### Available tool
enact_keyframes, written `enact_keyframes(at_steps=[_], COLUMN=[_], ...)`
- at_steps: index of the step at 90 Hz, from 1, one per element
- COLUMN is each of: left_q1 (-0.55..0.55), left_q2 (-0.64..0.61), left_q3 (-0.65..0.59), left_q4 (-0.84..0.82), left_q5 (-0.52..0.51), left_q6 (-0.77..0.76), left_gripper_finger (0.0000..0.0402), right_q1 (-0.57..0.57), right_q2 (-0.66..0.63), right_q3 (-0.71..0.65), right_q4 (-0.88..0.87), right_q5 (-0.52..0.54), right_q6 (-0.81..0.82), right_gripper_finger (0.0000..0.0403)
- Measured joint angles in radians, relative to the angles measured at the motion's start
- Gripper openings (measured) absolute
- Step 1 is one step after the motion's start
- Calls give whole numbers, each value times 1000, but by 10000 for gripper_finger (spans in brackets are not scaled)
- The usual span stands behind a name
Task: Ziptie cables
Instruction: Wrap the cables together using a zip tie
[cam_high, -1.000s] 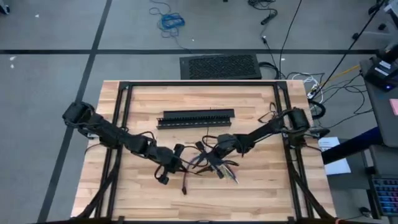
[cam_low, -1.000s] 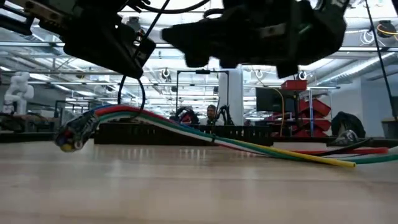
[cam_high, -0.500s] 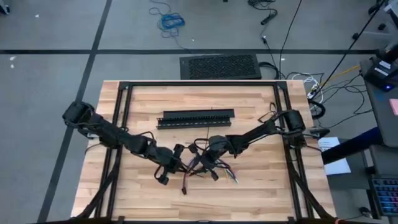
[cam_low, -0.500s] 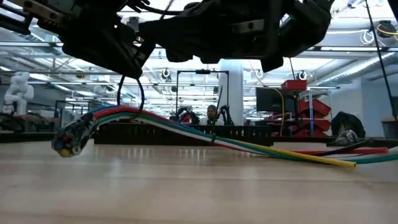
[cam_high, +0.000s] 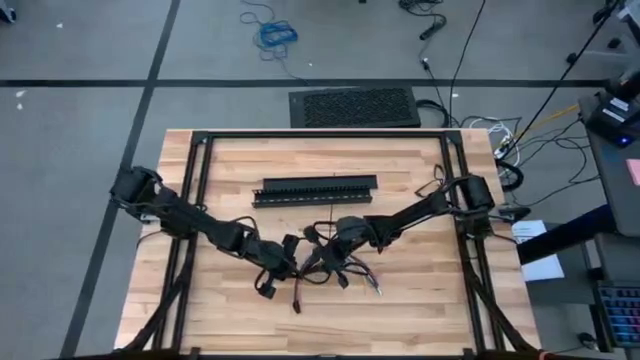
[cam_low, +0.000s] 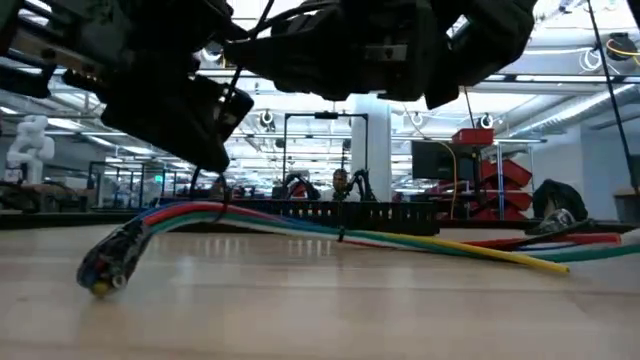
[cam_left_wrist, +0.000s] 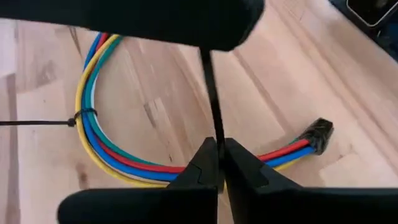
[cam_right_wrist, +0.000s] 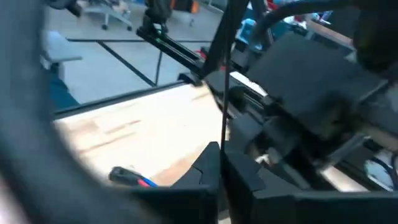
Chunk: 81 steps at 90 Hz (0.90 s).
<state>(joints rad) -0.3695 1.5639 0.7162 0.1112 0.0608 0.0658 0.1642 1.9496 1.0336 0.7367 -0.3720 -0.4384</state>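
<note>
Your wooden desk (cam_high: 400, 170) stands on grey floor inside a black frame, with a black floor mat (cam_high: 354, 107) beyond its far edge. On the desk, toward the far side, lies the long black slotted bar (cam_high: 317, 188). Both arms reach in toward the middle near part of the desk. Your left end effector (cam_high: 283, 262) sits just left of centre; in its wrist view the fingers are clenched on a thin black zip tie strip (cam_left_wrist: 211, 99) that rises straight up from between them. Your right end effector (cam_high: 335, 250) is close beside it on the right, likewise pinching a thin black strip (cam_right_wrist: 224, 112). The cables (cam_high: 340, 270) lie between and under the two, a curved multicoloured bundle with a tie already cinched around it (cam_left_wrist: 79, 116) and a black connector (cam_left_wrist: 318, 132) at one end.
</note>
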Motion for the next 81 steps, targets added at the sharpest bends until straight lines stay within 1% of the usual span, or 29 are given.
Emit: enact_keyframes(at_steps=[13,21,36,45,61,69,81], left_q1=[-3,-10,-18,-17,-18,-18,-17], left_q2=[0,1,6,27,89,112,97], left_q3=[0,0,-17,-34,-66,-68,-72], left_q4=[-4,-14,-6,8,105,112,122], left_q5=[10,11,11,10,19,23,-33], left_q6=[-8,-8,-1,-10,-52,-61,-129], left_gripper_finger=[10,10,10,10,10,10,10], right_q1=[-8,-7,-3,-2,3,3,1], right_q2=[-38,-77,-130,-154,-163,-163,-166], right_q3=[0,0,0,0,0,0,3], right_q4=[-5,-47,-126,-168,-184,-205,-269], right_q5=[5,8,84,92,122,137,121], right_q6=[-33,-71,-110,-122,-136,-138,-146], right_gripper_finger=[0,0,0,0,0,0,0])
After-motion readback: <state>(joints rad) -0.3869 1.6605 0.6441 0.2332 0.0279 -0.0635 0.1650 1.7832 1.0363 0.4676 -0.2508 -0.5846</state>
